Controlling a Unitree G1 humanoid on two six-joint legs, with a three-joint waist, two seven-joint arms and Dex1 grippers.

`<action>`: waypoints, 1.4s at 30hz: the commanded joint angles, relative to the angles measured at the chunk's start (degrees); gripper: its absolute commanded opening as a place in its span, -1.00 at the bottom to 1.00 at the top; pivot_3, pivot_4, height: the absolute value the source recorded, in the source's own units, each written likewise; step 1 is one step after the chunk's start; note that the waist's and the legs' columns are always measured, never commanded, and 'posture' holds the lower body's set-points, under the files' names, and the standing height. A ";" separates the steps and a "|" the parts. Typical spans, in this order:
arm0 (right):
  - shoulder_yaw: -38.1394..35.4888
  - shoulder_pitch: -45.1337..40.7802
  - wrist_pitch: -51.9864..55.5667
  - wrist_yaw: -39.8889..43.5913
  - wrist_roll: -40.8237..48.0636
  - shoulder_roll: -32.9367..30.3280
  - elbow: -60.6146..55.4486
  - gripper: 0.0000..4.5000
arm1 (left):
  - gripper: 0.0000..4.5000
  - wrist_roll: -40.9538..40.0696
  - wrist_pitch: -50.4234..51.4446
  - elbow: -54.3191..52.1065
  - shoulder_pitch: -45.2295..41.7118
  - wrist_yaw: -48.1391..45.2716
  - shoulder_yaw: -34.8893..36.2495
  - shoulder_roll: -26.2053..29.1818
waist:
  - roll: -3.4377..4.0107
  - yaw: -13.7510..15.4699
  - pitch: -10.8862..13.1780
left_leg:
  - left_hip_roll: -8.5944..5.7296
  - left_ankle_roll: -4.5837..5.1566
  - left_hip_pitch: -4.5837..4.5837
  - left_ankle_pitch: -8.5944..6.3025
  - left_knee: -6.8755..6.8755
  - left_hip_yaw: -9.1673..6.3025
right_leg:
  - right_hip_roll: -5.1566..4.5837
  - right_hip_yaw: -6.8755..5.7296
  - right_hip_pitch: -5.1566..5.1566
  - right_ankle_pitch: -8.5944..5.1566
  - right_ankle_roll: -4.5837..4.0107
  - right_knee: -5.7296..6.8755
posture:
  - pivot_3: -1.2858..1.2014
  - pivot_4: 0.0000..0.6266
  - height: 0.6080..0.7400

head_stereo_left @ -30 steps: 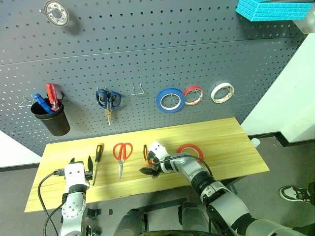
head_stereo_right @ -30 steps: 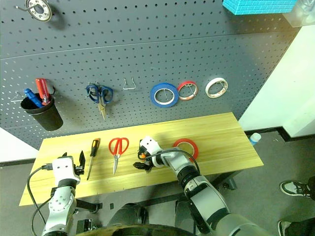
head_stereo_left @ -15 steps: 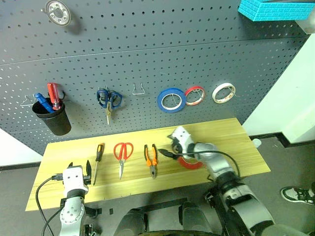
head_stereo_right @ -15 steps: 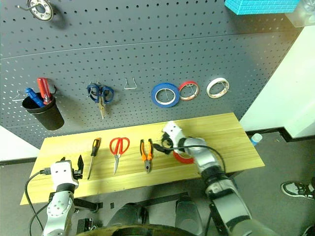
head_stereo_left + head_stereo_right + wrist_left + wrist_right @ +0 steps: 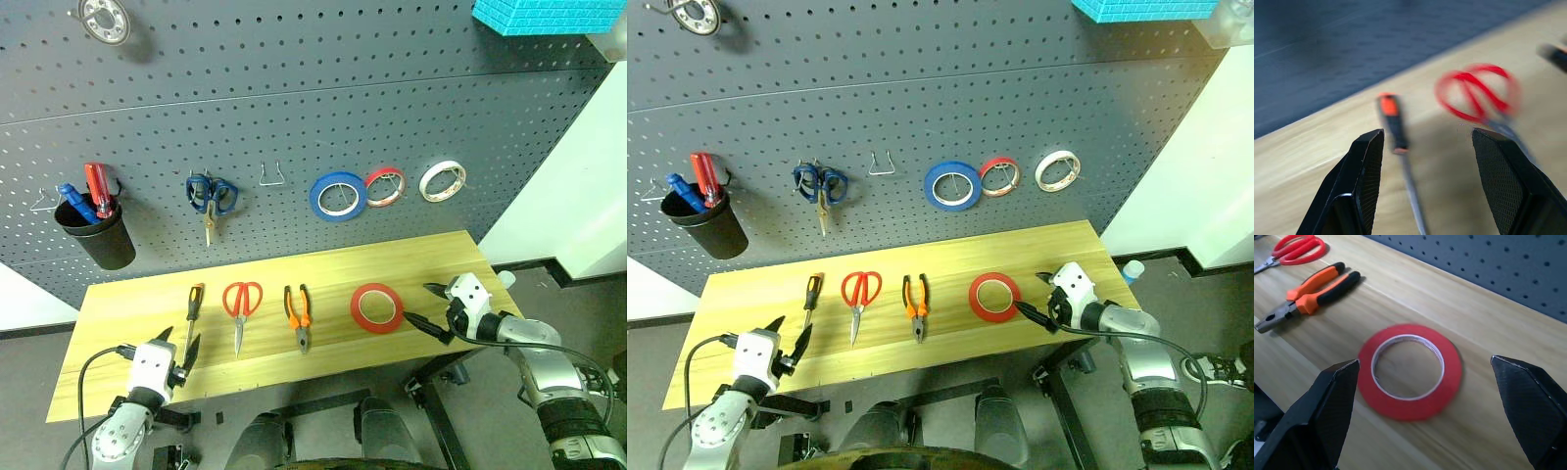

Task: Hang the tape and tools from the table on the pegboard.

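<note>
On the light wood table (image 5: 446, 262) lie, from left to right, a slim screwdriver (image 5: 194, 311), red-handled scissors (image 5: 241, 305), orange-and-black pliers (image 5: 300, 316) and the broad red tape (image 5: 377, 306). My right gripper (image 5: 423, 305) hovers open and empty just right of the tape, pointing at it; its wrist view shows the tape (image 5: 1409, 369) ahead between the fingers, with the pliers (image 5: 1308, 293) beyond. My left gripper (image 5: 179, 345) is open and empty near the table's front left edge, facing the screwdriver (image 5: 1393, 122) and scissors (image 5: 1476, 93). The dark pegboard (image 5: 294, 98) rises behind the table.
On the pegboard hang blue-handled scissors (image 5: 211, 196), a black cup (image 5: 96, 235) with a red-handled screwdriver, a blue roll (image 5: 339, 196), a thin red roll (image 5: 384, 186) and a whitish roll (image 5: 442, 181). A bare metal hook (image 5: 274, 176) sits between the scissors and the blue roll.
My right gripper swung from over the pliers rightward past the red tape to the table's right end, still open. The pliers lie uncovered. The left gripper turned and drew back slightly.
</note>
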 commanded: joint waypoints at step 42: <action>21.74 -19.88 -1.62 1.73 -18.43 6.56 20.55 1.00 | 0.98 -10.86 14.87 -13.45 -13.43 -36.59 -17.40 3.44 | 0.00 -0.07 1.56 | -0.02 0.23 -0.08 -0.13 -0.05 0.00 | -0.02 0.01 -0.14 0.29 -0.02 0.00 | -0.02 -0.66 0.97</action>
